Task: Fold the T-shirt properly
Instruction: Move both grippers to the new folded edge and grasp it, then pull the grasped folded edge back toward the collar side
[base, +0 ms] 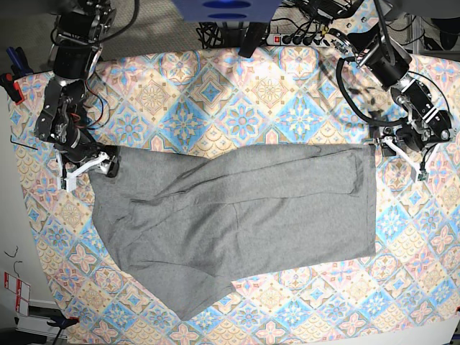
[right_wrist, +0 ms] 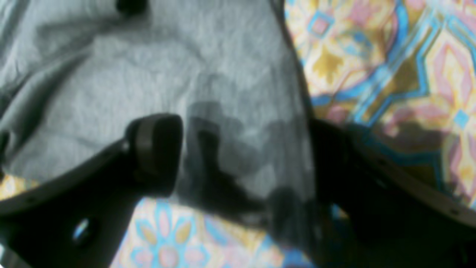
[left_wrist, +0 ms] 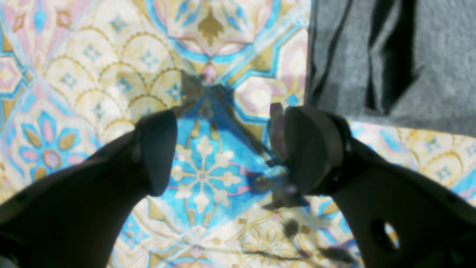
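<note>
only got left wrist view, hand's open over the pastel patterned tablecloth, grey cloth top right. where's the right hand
observer: the right hand is at the opposite upper corner of the plain heather-grey cotton T-shirt.
operator: gripping it?
observer: no, it's open. The shirt's edge lies between its fingers, not pinched.
operator: shirt laid out how?
observer: spread wide across the tablecloth, with diagonal creases and no neat fold.

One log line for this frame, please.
T-shirt: spread, partly folded | left gripper: open, beside corner | right gripper: open, over edge | held: nothing
</note>
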Robot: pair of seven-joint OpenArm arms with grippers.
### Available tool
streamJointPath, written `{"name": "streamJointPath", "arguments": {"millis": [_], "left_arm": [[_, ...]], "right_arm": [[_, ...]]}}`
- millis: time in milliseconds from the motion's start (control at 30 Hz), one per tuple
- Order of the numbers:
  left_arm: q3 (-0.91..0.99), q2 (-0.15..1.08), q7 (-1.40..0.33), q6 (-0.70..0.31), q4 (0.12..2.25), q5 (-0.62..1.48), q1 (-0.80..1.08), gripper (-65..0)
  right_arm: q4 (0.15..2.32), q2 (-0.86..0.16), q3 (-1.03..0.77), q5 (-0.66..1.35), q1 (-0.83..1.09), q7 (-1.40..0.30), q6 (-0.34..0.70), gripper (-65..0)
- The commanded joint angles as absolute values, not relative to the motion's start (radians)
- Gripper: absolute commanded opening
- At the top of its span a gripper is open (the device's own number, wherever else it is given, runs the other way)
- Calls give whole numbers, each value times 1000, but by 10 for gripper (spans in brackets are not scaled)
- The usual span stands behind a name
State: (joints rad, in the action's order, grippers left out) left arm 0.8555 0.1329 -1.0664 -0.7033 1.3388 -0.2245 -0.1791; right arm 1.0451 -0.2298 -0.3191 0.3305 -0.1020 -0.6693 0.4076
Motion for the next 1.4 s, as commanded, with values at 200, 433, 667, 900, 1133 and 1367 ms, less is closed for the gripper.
{"name": "streamJointPath", "arguments": {"millis": [200,433,667,900,1133,1367], "left_arm": [[854,148,-1055,-698,1354,-216,-194,-179],[779,139,-1058,-698,1351,-208,-193,-234],[771,105,-1056,-698,1276,-208,-217,-268],[776,107,-987,-698,1122,-196,-242,-268],[773,110,-951,-698,978,-151,-268,-275],[653,105,-955,-698,966,-156,-243,-438]], "right_arm": [[986,-239,-311,328,-107,-685,414,-133],[986,-239,-311,328,-59,-685,446,-133],[986,-239,-311,328,-59,-687,446,-133],[997,-239,-300,328,-39,-687,446,-133],[1033,-239,-229,328,-38,-687,446,-133],[1032,-239,-183,329,-39,-687,446,-435]]}}
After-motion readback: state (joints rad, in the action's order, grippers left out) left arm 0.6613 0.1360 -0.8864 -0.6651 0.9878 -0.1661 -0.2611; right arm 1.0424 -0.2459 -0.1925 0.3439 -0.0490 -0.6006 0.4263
